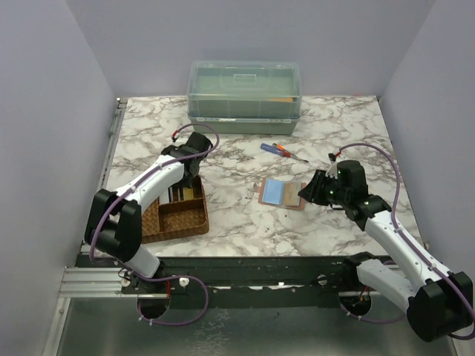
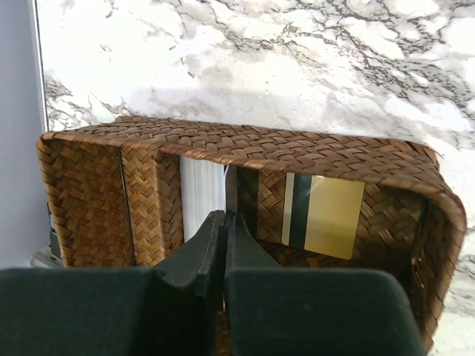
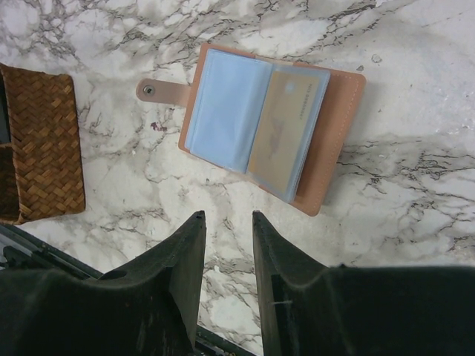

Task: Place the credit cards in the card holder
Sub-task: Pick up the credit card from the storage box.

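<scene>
One woven tray (image 2: 89,193) around gold card (image 2: 326,215)

Marble-patterned table (image 1: 245,222), smooth with a soft sheen. The tray (image 2: 245,148) is rough brown woven fibre, matt. Inside it a gold card (image 2: 334,215) glints, glossy plastic. On the card holder (image 3: 338,141), a matt leather-like cover and clear shiny plastic sleeves (image 3: 226,111). The box (image 1: 245,96) is translucent plastic.
</scene>
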